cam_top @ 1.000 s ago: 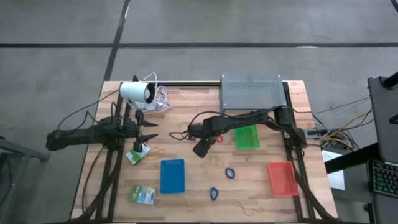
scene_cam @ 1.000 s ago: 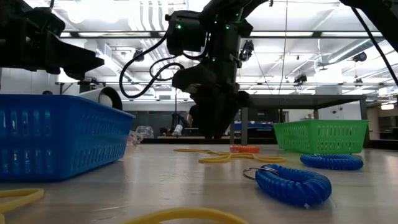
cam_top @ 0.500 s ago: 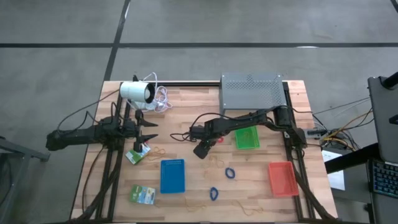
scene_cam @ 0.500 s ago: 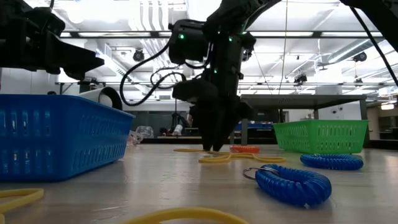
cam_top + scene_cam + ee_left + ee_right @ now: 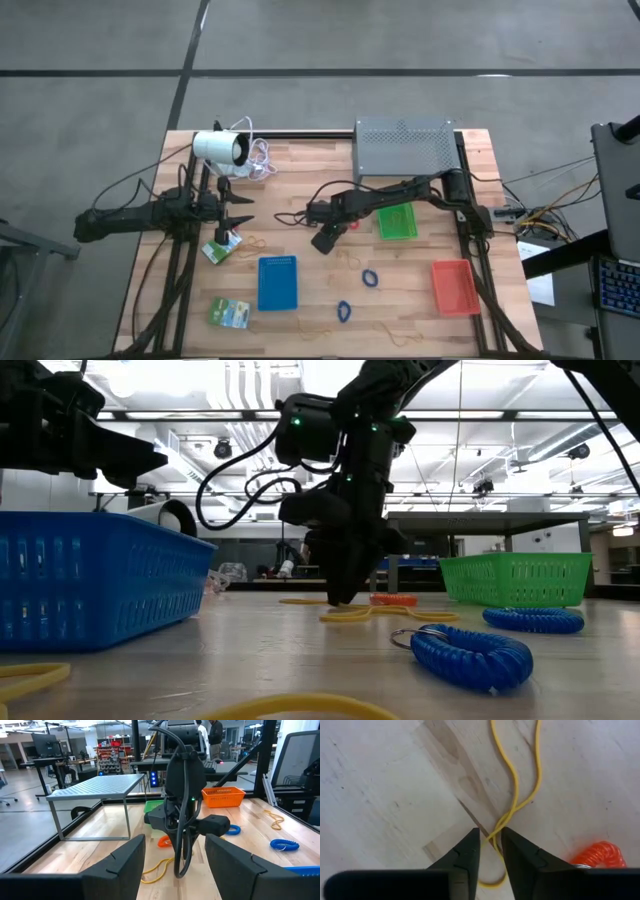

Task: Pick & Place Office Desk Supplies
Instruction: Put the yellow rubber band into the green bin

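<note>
Nearest in our low view: blue coil loop point(image 5: 470, 656) lower right on the counter point(image 5: 300, 650), blue tray point(image 5: 90, 575) at left. Mid-frame, right hand point(image 5: 490, 851) is down at the counter, fingers nearly together with a yellow rubber band point(image 5: 512, 795) strand between them; red coil point(image 5: 597, 856) just beside. Left hand point(image 5: 175, 862) waits half open, holding nothing, centre left in our high view. Green tray point(image 5: 396, 221) farther back.

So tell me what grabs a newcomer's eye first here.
The right gripper at mid-table, its fingers pinching down around a yellow rubber band on the wood, an orange coil beside it. Next, the trays in front: blue tray, green tray, red tray. The left gripper waits open at the table's left.
</note>
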